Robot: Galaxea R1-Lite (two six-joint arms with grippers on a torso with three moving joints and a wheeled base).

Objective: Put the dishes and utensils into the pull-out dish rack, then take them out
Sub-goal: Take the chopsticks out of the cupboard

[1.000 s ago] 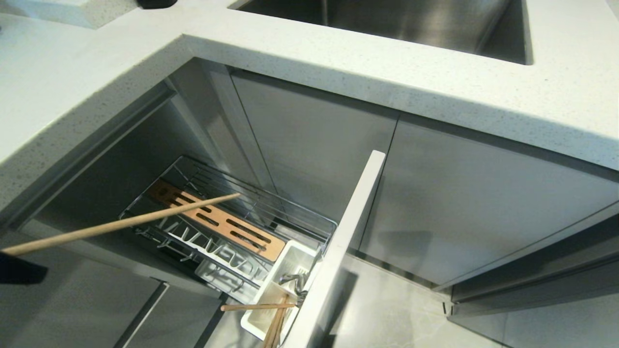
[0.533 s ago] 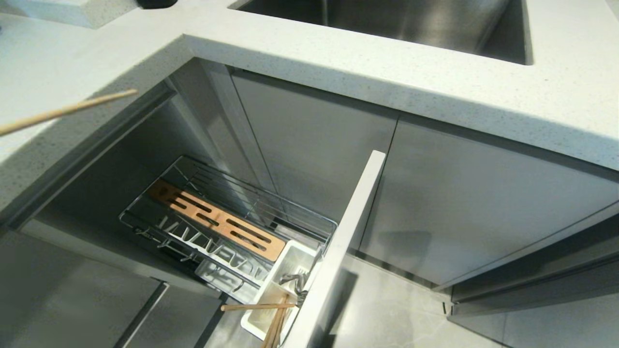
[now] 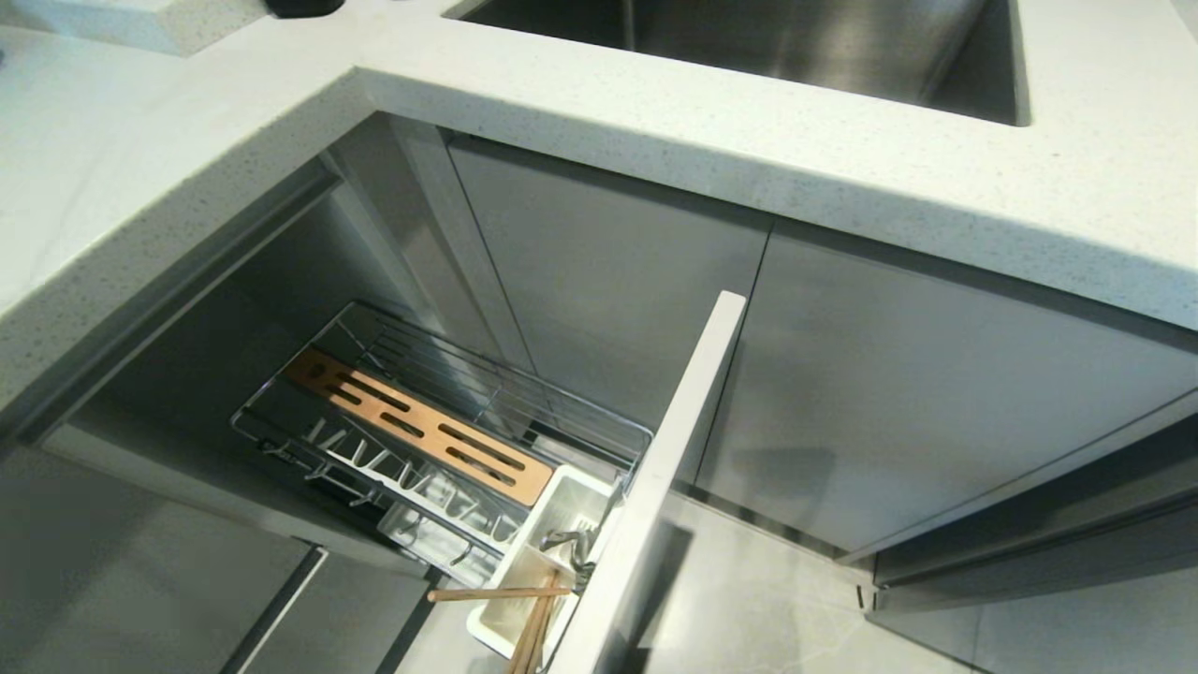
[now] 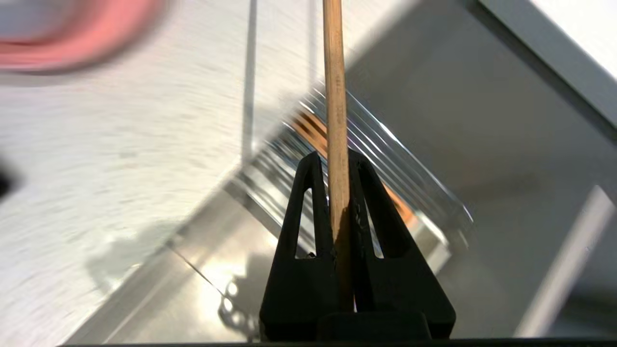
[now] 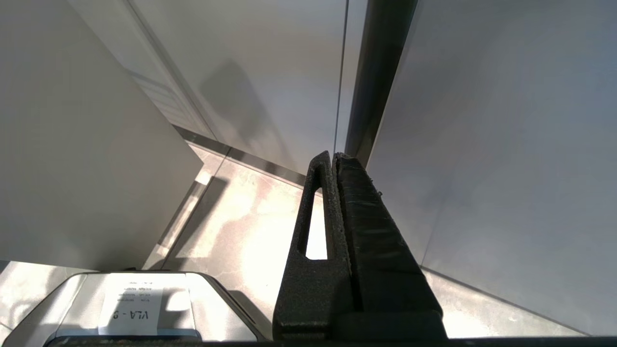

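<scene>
Left gripper [image 4: 337, 159] clamped on one chopstick [image 4: 335, 96], its long axis running straight out beyond the fingertips. Pull-out dish rack [image 3: 440, 440] stands open; its caddy [image 3: 547, 562] holds further chopsticks [image 3: 533, 618], count unclear. Right gripper [image 5: 333, 156] closed, empty.

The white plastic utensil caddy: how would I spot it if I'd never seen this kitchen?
Look below the speckled white countertop to the pulled-out chrome wire dish rack. At its front end, against the pale grey front panel, sits the white plastic utensil caddy. It alone is a solid-walled box, with light wooden chopsticks and a silver metal spoon in it.
</scene>
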